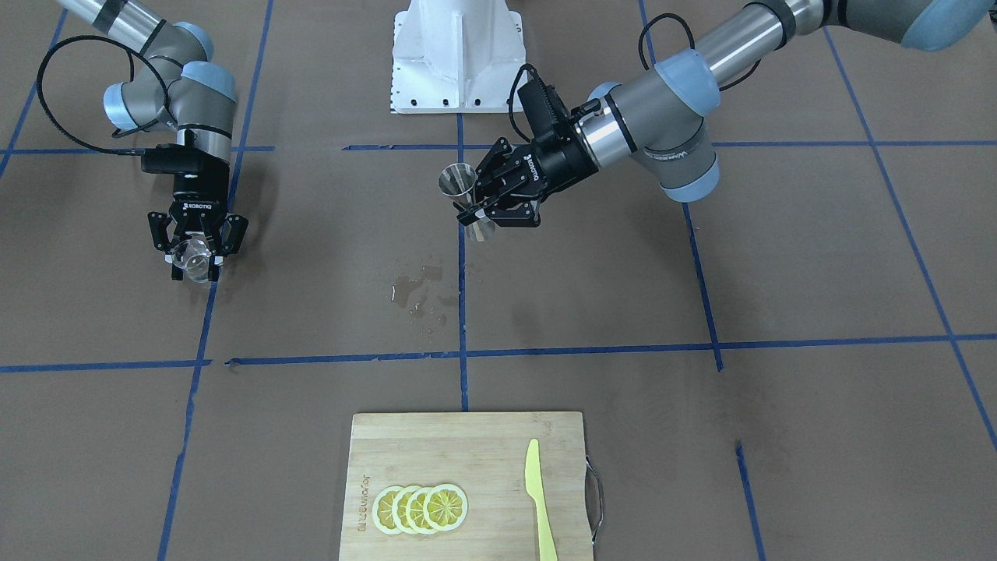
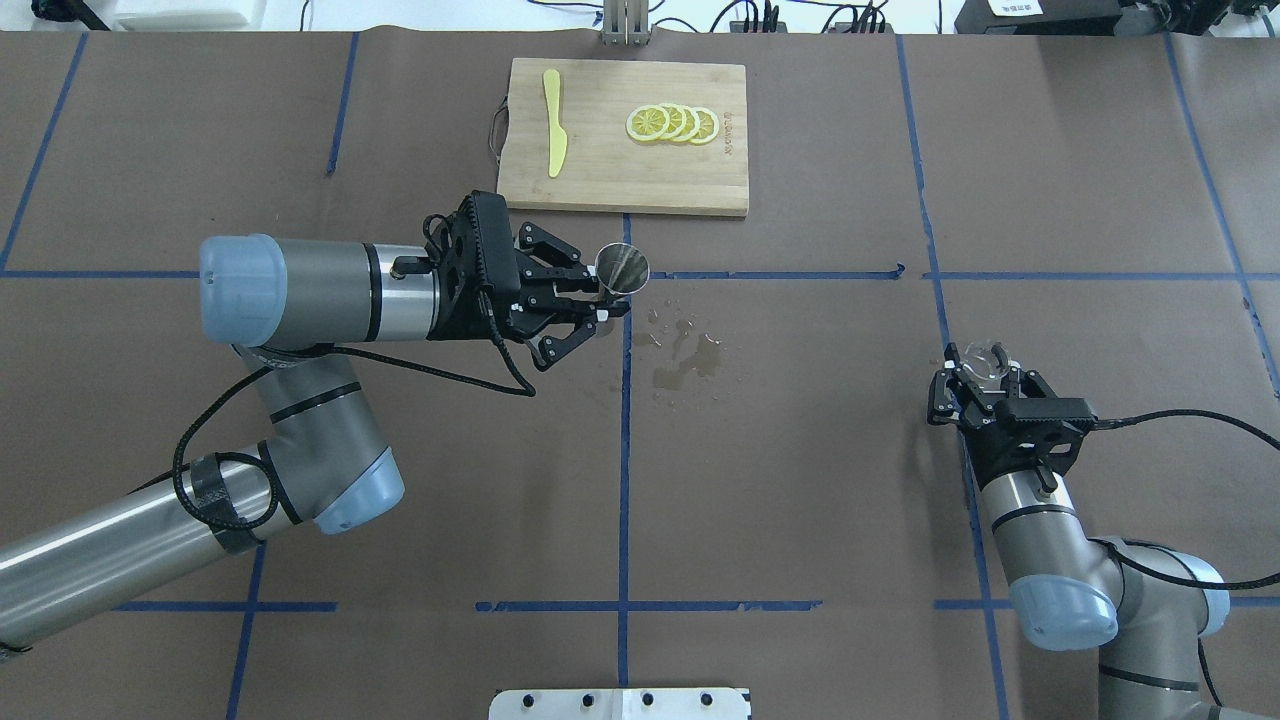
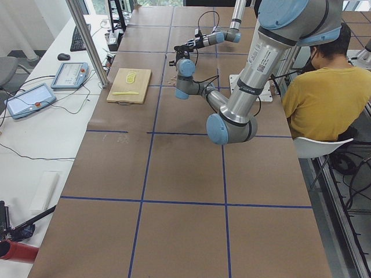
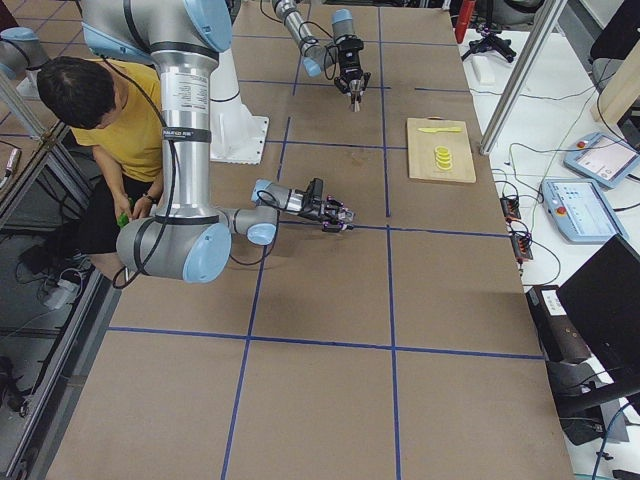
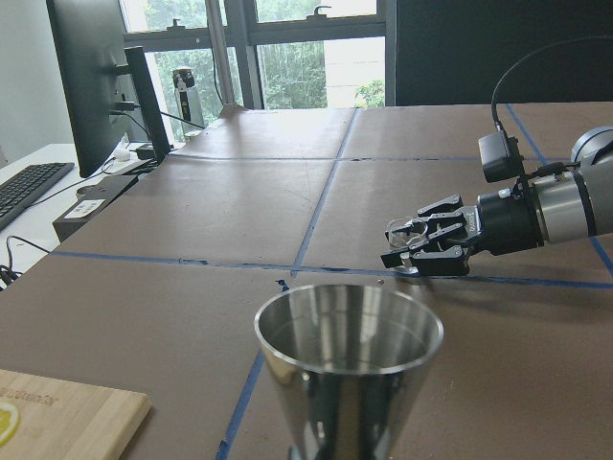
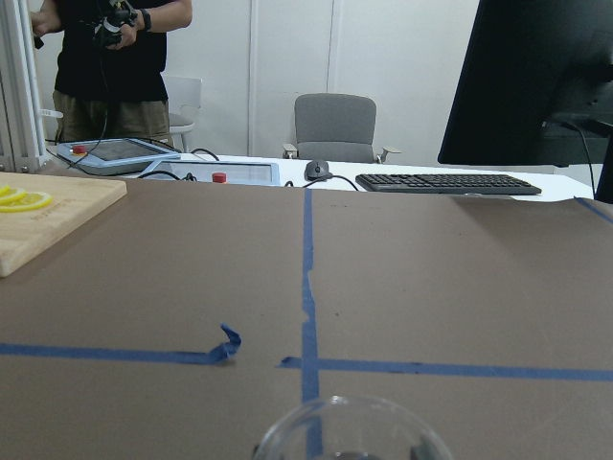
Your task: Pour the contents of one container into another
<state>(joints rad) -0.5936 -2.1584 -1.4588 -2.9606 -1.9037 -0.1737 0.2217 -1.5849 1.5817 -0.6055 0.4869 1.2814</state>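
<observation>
**A:** Start nearest the robot's base. What is the right gripper doing?

**B:** The right gripper (image 1: 195, 261) lies low over the table (image 2: 800, 450). Its fingers are drawn in on the glass cup (image 2: 984, 358), one on each side of the clear wall. The cup is far out on the robot's right, well apart from the other arm.

**A:** Does the cup stand on the paper?

**B:** I cannot tell. Its base is hidden among the fingers. The right wrist view cuts off all but an arc of the rim at the bottom edge. Whether it holds any liquid is also unclear.

**A:** And farther out?

**B:** The left gripper (image 2: 605, 303) reaches in sideways near the table's middle. Its fingers are almost together and pinch the steel jigger (image 2: 622, 268) at its narrow waist. The jigger is raised off the table, with one mouth upward. The left wrist view shows only the upper cone, and the lower half runs out of frame.

**A:** Anything beside it?

**B:** A wet patch (image 2: 685, 355) lies on the paper just beside the jigger, toward the cup's side.

**A:** Beyond that?

**B:** A wooden cutting board (image 2: 600, 170) sits at the far edge. It carries overlapping lemon slices (image 2: 672, 123) and a yellow-green knife (image 2: 553, 135) lying apart from them. Past the table a person (image 6: 105, 67) stands, cut off at the shoulders.
</observation>
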